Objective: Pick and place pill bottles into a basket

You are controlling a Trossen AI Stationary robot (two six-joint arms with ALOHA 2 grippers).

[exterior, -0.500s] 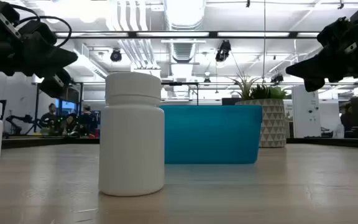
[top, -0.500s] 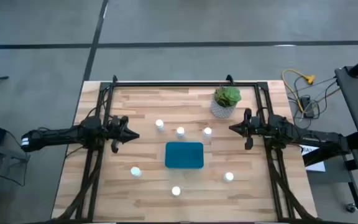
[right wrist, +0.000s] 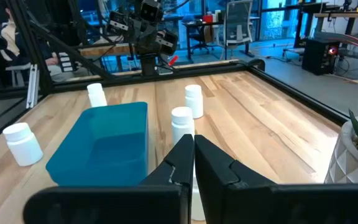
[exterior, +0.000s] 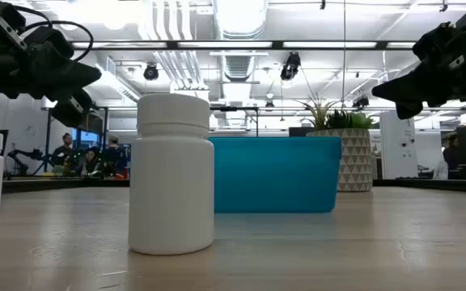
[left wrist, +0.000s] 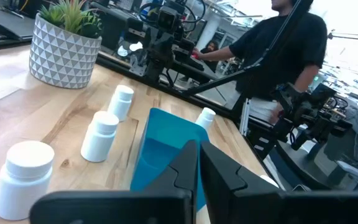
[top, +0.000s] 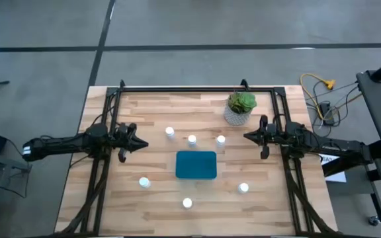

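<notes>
— Where are the grippers, and how do their fingers stand?

— The left gripper (top: 139,144) hovers over the table's left side, fingers pressed together, tips aimed at the middle; the right gripper (top: 248,136) mirrors it from the right, fingers likewise together, just beside the potted plant (top: 241,108); neither holds anything.

— And the basket?

— The teal basket (top: 196,164) lies flat at the centre of the wooden table (top: 144,112), between the two grippers and a little nearer the front edge, long axis running left to right; I see nothing in it.

— The bottles?

— All six white pill bottles (top: 170,133) stand upright, caps up, ringed around the basket; three in a row behind it, between the fingertips; three in front, one (top: 144,182) on the left gripper's side, one (top: 243,188) on the right's, one (top: 187,203) nearest the front edge.
</notes>
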